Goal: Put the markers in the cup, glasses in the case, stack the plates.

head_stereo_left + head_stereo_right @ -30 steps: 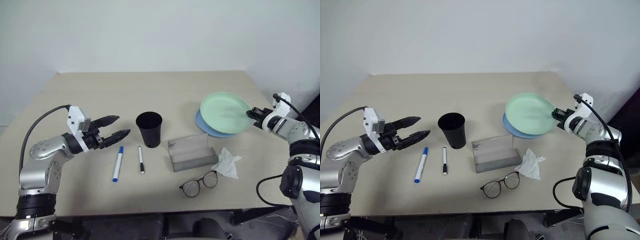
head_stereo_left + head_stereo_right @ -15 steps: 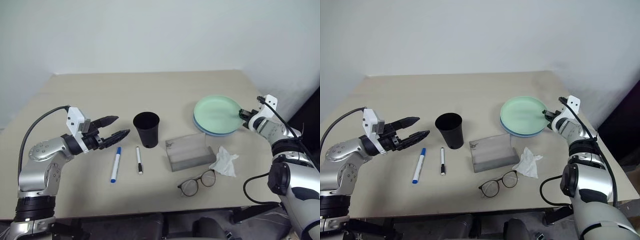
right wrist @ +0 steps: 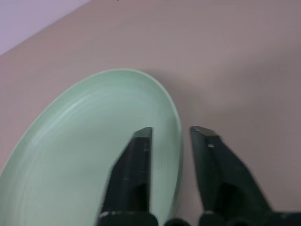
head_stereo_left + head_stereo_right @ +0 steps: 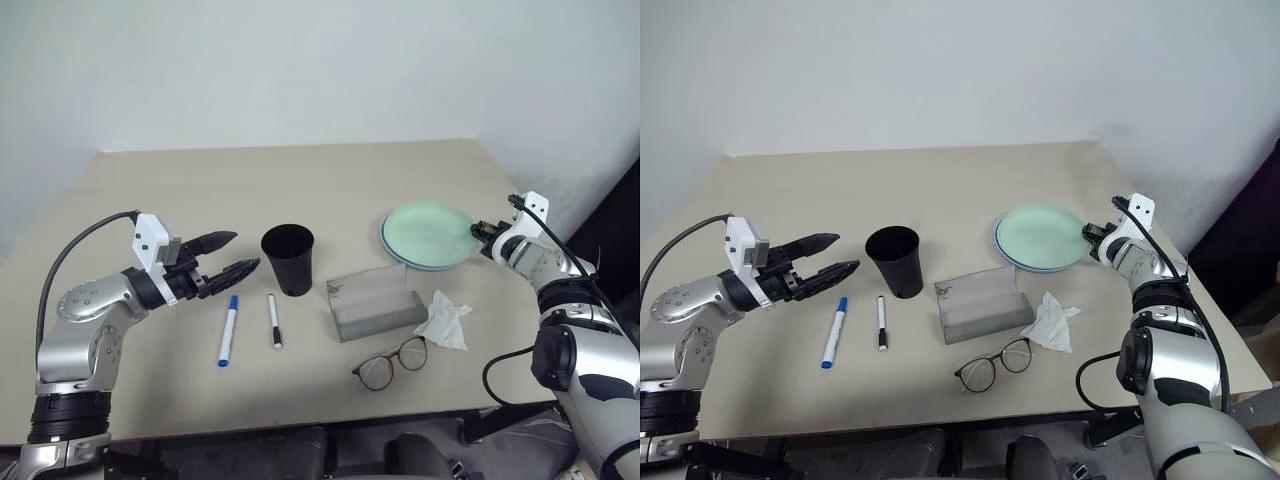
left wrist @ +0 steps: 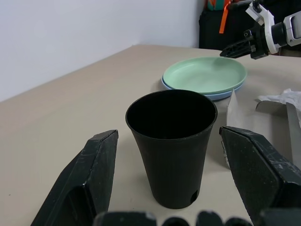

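Beige table (image 4: 300, 180): your right gripper (image 3: 170, 141) straddled the mint plate's (image 4: 430, 233) rim, fingers parted, plate stacked on the blue plate (image 5: 221, 95). Your left gripper (image 4: 238, 254) gaped wide beside the black cup (image 4: 288, 259).

Left gripper (image 4: 240, 254) held level, pointing right, fingers spread wide, empty. Right gripper (image 3: 170, 141) reached far forward, angled down, fingers parted a little.

Head pair looking down and forward over the whole surface (image 4: 300, 190). Left wrist close behind the cup (image 5: 171, 141); right wrist tight on the green plate (image 3: 94, 150), shared by all.
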Tool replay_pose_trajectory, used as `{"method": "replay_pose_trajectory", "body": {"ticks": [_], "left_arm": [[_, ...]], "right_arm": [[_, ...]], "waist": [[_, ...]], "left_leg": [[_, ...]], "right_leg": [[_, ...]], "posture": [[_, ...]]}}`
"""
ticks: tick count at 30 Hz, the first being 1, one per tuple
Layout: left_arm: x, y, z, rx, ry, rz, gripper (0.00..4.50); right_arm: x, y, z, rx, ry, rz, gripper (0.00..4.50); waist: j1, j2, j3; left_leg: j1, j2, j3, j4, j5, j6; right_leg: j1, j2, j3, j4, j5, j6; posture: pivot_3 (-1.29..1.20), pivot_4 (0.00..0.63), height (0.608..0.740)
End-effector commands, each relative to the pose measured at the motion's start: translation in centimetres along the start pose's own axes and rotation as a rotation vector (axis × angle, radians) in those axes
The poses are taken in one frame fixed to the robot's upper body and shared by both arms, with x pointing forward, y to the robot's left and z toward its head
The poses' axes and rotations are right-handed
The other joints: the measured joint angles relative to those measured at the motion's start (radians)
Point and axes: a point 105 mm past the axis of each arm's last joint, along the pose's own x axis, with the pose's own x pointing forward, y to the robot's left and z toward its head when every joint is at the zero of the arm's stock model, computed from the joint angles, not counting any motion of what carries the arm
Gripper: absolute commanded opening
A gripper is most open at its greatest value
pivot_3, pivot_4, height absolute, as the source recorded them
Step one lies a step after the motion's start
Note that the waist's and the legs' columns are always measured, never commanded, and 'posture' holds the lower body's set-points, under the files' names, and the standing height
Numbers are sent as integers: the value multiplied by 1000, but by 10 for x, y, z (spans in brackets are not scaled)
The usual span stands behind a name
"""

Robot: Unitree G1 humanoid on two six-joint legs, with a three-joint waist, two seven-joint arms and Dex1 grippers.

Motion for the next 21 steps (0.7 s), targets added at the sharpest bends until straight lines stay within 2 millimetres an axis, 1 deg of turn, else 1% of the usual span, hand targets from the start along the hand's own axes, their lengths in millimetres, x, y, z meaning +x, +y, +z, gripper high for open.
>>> {"method": "replay_pose_trajectory", "body": {"ticks": [1, 5, 6, 8, 10, 13, 14, 16, 18, 19, 21], "left_arm": [[1, 3, 13, 51, -29, 6, 3655], [2, 3, 13, 53, -29, 7, 3655], [2, 3, 13, 53, -30, 7, 3655], [2, 4, 13, 53, -30, 8, 3655], [2, 4, 13, 54, -30, 8, 3655], [2, 4, 13, 55, -30, 11, 3655], [2, 4, 13, 56, -29, 13, 3655], [1, 4, 12, 56, -25, 14, 3655], [1, 4, 12, 55, -23, 15, 3655], [0, 3, 11, 53, -21, 16, 3655], [0, 3, 9, 52, -17, 18, 3655]], "right_arm": [[-1, 18, 26, -27, -65, 55, 2870], [-2, 18, 30, -43, -68, 57, 4263], [-3, 17, 32, -50, -70, 56, 4485], [-5, 17, 35, -75, -70, 66, 4485], [-8, 22, 36, -132, -50, 118, 4485], [-22, 43, 38, -223, -5, 305, 4485], [-28, 47, 38, -260, 14, 351, 4485], [-40, 50, 36, -319, 46, 405, 4485], [-55, 54, 35, -376, 79, 475, 4485], [-66, 58, 33, -413, 99, 531, 4485], [-81, 61, 26, -481, 141, 601, 4485]], "waist": [[0, 0, 0], [0, 0, 0], [0, 0, 0], [0, 0, 0], [1, 0, 0], [0, 0, 0], [1, 0, 0], [3, 0, 0], [4, 0, 0], [5, 0, 0], [6, 0, 0]], "left_leg": [[0, 0, 0, 0, 0, 0], [0, 0, 0, 0, 0, 0], [0, 0, 0, 0, 0, 0], [0, 0, 0, 0, 0, 0], [0, 0, 0, 0, 0, 0], [0, 0, 0, 0, 0, 0], [0, 0, 0, 0, 0, 0], [0, 1, 0, 0, 0, 0], [-1, 1, -1, 0, 0, 0], [-1, 1, -1, 0, 0, 0], [-1, 1, -1, 0, 0, 0]], "right_leg": [[0, 0, 0, 0, 0, 0], [0, -1, 0, 0, 1, 0], [0, -1, 0, 0, 1, 0], [-1, -1, 1, 0, 1, 0], [-1, -1, 1, 0, 1, 0], [-2, -1, 1, 0, 1, 0], [-2, -1, 1, 0, 1, 0], [-1, -1, 1, -1, 1, 0], [-1, -2, 1, -1, 1, 0], [-1, -2, 1, -2, 1, 0], [-1, -3, 2, -3, 1, 0]], "posture": [[0, 0, 736], [0, 0, 736], [0, 0, 736], [0, 0, 736], [0, 0, 736], [0, 0, 736], [0, 0, 736], [0, 0, 736], [0, 0, 736], [0, 0, 736], [0, 0, 736]]}}
